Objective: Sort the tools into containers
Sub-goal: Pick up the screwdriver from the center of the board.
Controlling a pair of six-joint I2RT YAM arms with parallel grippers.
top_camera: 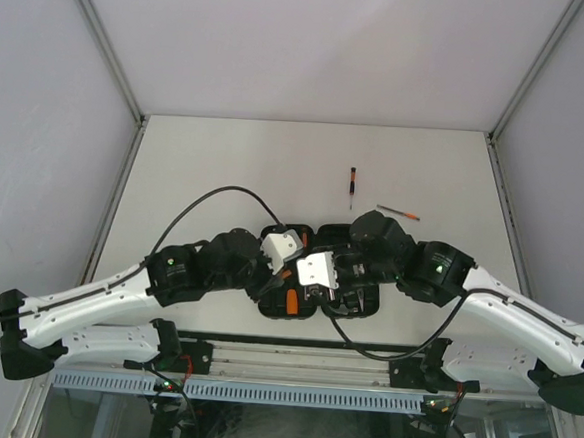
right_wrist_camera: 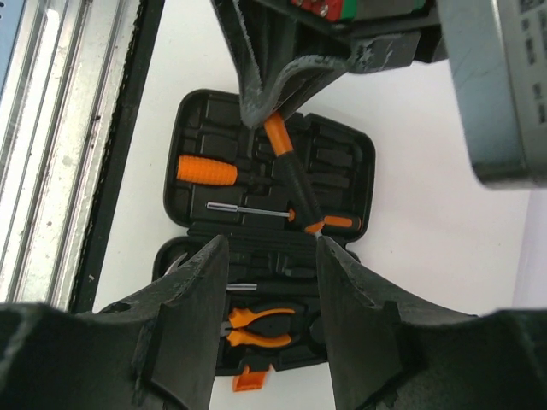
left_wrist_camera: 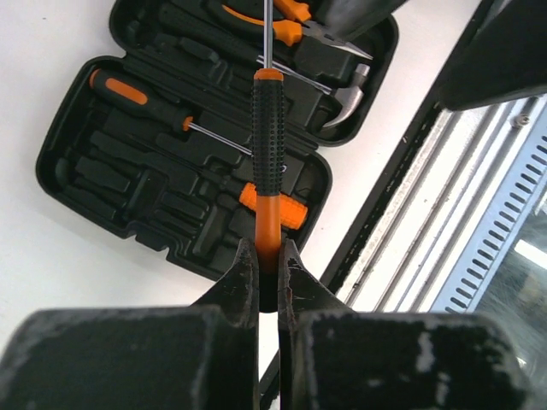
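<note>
Pressed together, the left claw [left_wrist_camera: 268, 249] pinches the orange end of a screwdriver with a black ribbed grip [left_wrist_camera: 267, 128], one finger on each side, and the thin metal shaft points straight away from the wrist. This tool hangs over a black rounded-rectangular plastic tool case [left_wrist_camera: 102, 213], which lies open on the white table [top_camera: 226, 164], close to the near edge and under both wrists. In the right wrist view the black grip crosses one half of the case toward the hinge line. The tip is hidden there, so I cannot tell if it touches the plastic.

Over the same case the right claw [right_wrist_camera: 270, 248] is partly open, with nothing between its fingers.

Inside the case, a second screwdriver [left_wrist_camera: 137, 96] with an orange-and-black handle lies in a moulded slot of one half. Near it, in the same half, is a short thick orange piece [left_wrist_camera: 275, 207]; what it is I cannot tell. The other half holds the orange-handled pliers [right_wrist_camera: 256, 325] and the small metal hammer [left_wrist_camera: 346, 98]. A small orange latch [right_wrist_camera: 248, 377] sits on the outer edge of that half.

Farther from the arms, two more tools lie loose on the table, well apart from the case: a black-and-orange screwdriver [top_camera: 353, 183] and, near it, a thinner screwdriver with an orange handle [top_camera: 401, 213]
</note>
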